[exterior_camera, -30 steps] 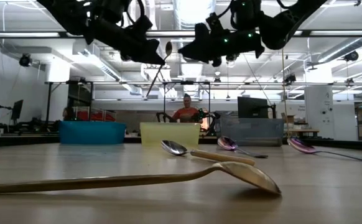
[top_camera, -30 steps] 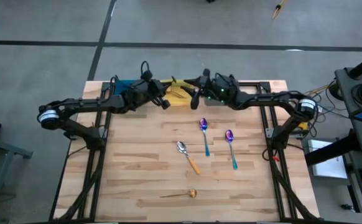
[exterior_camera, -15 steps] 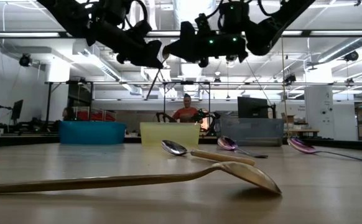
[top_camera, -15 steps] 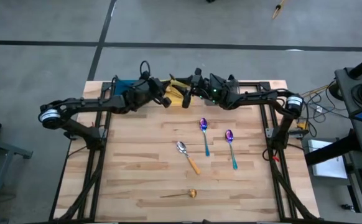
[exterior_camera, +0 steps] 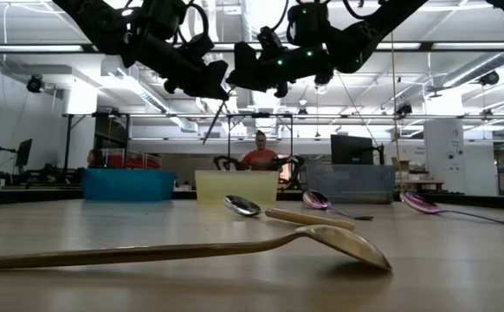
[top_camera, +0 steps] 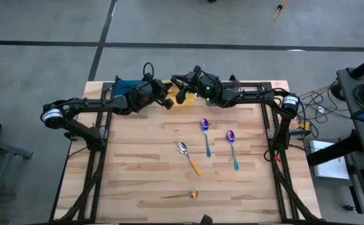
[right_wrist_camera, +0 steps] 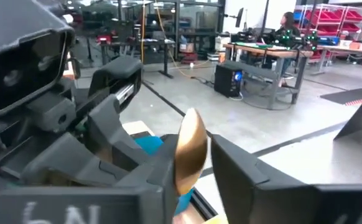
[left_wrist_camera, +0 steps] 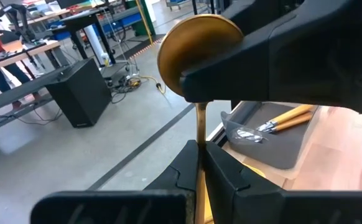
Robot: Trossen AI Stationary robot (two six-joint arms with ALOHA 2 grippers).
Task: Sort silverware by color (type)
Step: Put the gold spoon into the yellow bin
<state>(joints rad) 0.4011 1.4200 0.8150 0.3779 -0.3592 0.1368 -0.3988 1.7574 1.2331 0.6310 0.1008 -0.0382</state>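
Observation:
A gold spoon [left_wrist_camera: 187,43] is held in the air over the table's far edge, bowl up. My left gripper [left_wrist_camera: 201,152] is shut on its handle; in the high view this gripper [top_camera: 167,100] meets my right gripper [top_camera: 181,94], which is closing on the spoon's bowl [right_wrist_camera: 190,152]. On the table lie two purple-blue spoons with teal handles [top_camera: 205,132] [top_camera: 232,145], a silver spoon with an orange handle [top_camera: 188,156] and another gold spoon [top_camera: 181,195], each flat on the wood. My left gripper pinches the gold spoon's thin handle [left_wrist_camera: 200,124] between its two fingers, coming roughly level from the table's left. The spoon is lifted clear, its bowl above the fingers and the handle's free end [exterior_camera: 213,121] slanting down below them. My right gripper has the gold spoon's bowl [right_wrist_camera: 192,140] between its two fingers, one on each face, coming roughly level from the table's right. One finger [left_wrist_camera: 262,62] lies across the bowl's lower part. A thin dark line shows between bowl and the other finger [right_wrist_camera: 231,165].
Along the far edge stand a blue bin [exterior_camera: 129,184], a yellow bin [exterior_camera: 236,185] and a gray bin [exterior_camera: 356,182]. The gray bin [left_wrist_camera: 274,149] holds orange-handled spoons. A person sits in the room beyond the table.
My right gripper has moved along the far edge toward the table's left, up to my left gripper. The gold spoon's bowl, which stood apart from it a second ago, is now between its fingers. The spoon has stayed in place.

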